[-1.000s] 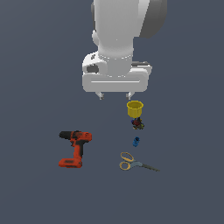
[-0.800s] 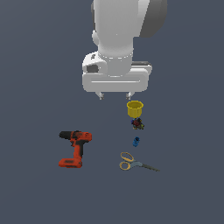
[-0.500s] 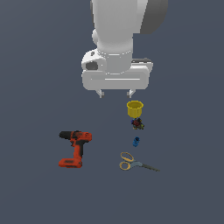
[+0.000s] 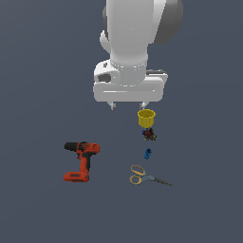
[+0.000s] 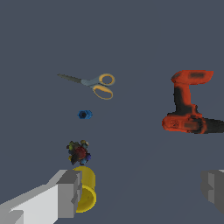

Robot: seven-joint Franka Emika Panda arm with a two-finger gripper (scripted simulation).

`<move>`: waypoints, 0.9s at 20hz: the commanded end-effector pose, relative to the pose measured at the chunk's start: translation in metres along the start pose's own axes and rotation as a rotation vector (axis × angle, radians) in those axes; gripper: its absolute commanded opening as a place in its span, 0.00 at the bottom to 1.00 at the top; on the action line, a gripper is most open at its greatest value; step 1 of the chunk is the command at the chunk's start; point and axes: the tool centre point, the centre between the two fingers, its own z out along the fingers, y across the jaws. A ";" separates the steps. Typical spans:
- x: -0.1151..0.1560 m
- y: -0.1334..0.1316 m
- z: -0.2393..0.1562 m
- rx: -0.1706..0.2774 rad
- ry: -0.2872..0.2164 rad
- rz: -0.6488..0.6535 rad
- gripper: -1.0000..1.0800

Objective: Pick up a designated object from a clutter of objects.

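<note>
The designated object, a small dark lump [image 4: 150, 134] mottled red, black and yellow-green, lies on the floor just in front of the yellow cup [image 4: 146, 117]. In the wrist view the lump [image 5: 78, 152] lies beside the cup [image 5: 85, 190]. My gripper [image 4: 127, 105] hangs open and empty above the floor, to the exterior view's left of the cup and the lump. In the wrist view the gripper [image 5: 142, 190] has its fingers [image 5: 70, 192] wide apart, and one finger partly hides the cup.
A tiny blue piece [image 4: 147, 153] lies just beyond the lump, and yellow-handled scissors [image 4: 142, 176] lie past it. A red-and-black power drill [image 4: 81, 159] lies at the exterior view's left. The wrist view shows the blue piece [image 5: 85, 114], the scissors [image 5: 94, 84] and the drill [image 5: 188, 109].
The gripper has barely shifted and stays open. None of the objects has moved.
</note>
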 end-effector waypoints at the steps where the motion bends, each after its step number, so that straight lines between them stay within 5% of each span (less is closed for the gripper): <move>1: 0.000 -0.006 0.012 -0.005 -0.002 -0.011 0.96; 18: -0.037 -0.087 0.164 -0.036 -0.010 -0.172 0.96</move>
